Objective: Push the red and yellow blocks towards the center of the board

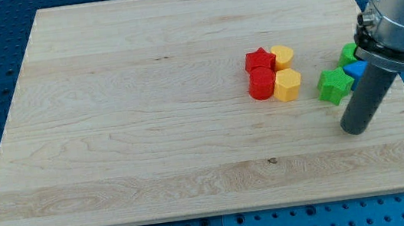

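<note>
Board point(151, 135) bare over its whole left half; all blocks sit in the right half, the greens and blue nearer the right edge than the centre.

Red star block point(259, 59) and red cylinder block point(262, 84) stacked one behind the other in the view, touching or nearly so. Just to their right, touching them, yellow block with a rounded heart-like shape point(282, 56) and yellow hexagonal block point(287, 85). The four form one tight cluster, right of board centre and slightly toward the top edge.

Further right, apart from the cluster: green star block point(333, 85), a blue block point(356, 68) partly hidden, shape unclear, and a second green block point(348, 53) mostly hidden behind the arm.

My tip point(354, 130) rests on the board near the right edge, below and just right of the green star, well apart from the red and yellow cluster. It is a plain rod, nothing to open or close, and it is touching no block.

Handling, judged: blocks look small, rigid, light plastic; should slide easily on smooth wood but may rotate or split apart if pushed off-centre. Nothing to grasp. Best contact is the yellow pair's right faces, near the seam between them, pushing leftward so the reds ride ahead. Greens stand in the approach path; go around.
</note>
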Controlling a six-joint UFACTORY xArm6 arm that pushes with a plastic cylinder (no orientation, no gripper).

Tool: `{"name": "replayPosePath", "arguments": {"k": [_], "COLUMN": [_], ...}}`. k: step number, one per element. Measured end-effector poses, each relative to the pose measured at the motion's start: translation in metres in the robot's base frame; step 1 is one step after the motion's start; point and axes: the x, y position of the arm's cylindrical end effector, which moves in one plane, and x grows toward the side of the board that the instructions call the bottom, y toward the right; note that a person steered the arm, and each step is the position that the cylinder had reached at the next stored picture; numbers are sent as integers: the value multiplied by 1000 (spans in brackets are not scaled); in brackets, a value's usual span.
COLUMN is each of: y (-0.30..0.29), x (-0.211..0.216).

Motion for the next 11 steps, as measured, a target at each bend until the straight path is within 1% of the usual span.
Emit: {"name": "replayPosePath", "arguments": {"k": [1,3,5,6,8,9,10,11], "y": [-14,-14,-28,-55,-56,-63,-83,-84], "x": [-18,-20,-54,-75,-102,-107,-108,-97]}}
